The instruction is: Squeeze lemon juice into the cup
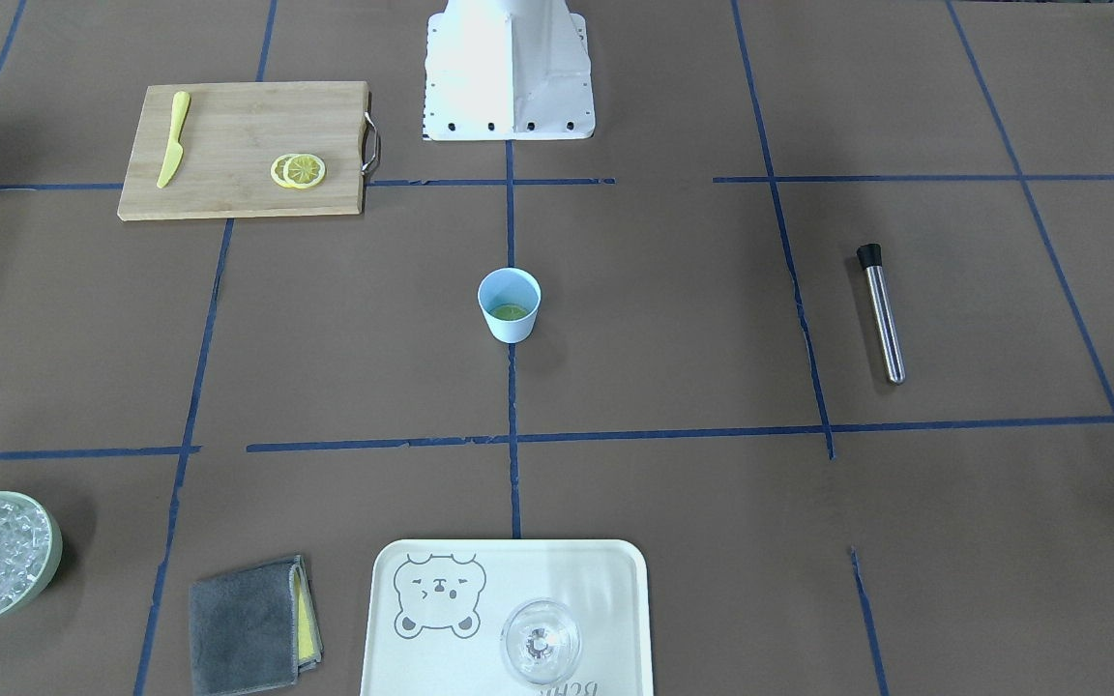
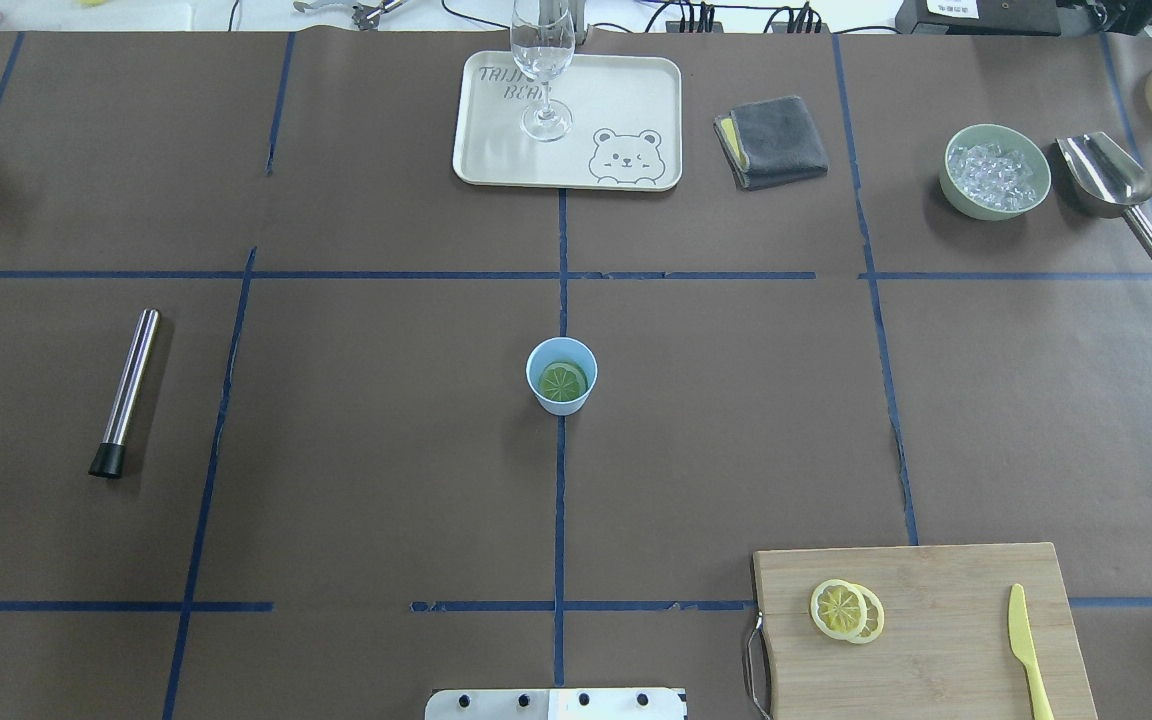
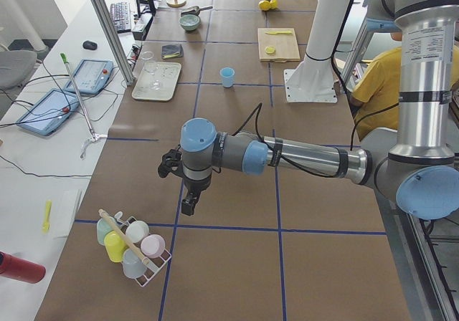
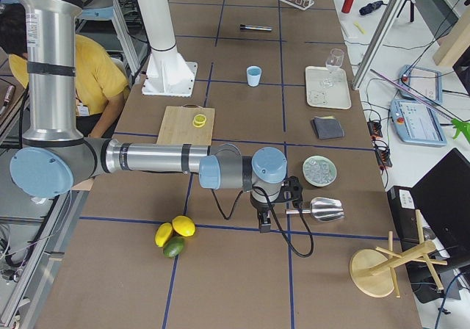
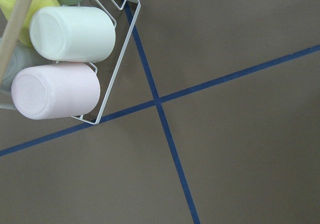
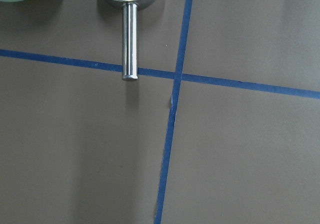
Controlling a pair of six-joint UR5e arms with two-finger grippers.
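The cup (image 2: pixel 540 362) stands upright at the middle of the desk (image 2: pixel 386 470), on a blue tape line. The lemon (image 2: pixel 563 381) lies flat on the cup's bottom, segment face up, with nothing holding it.

Neither arm is near the cup. The left claw (image 3: pixel 187 208) hangs over the desk well off to the cup's left, close to a wire rack of upturned cups (image 3: pixel 133 246) but not touching it. It shows only in the side view, but its fingers are apart. The right claw (image 4: pixel 263 226) hangs well off to the cup's right, just beside a steel scoop (image 4: pixel 323 209) — again seen only from the side, but its fingers are apart too.

On the robot's side of the cup and to its right lies a cutting board (image 2: pixel 936 660), carrying two overlapping slices (image 2: pixel 846 611) and a yellow knife (image 2: pixel 1028 652). Well to the cup's left lies a steel muddler (image 2: pixel 126 390), its black cap toward the robot. Beyond the cup sits a tray (image 2: pixel 626 95) with a clear glass (image 2: pixel 543 60) standing on it. Farther to the cup's right along that far row are a folded grey cloth (image 2: pixel 774 140) and a bowl of ice (image 2: pixel 996 172).
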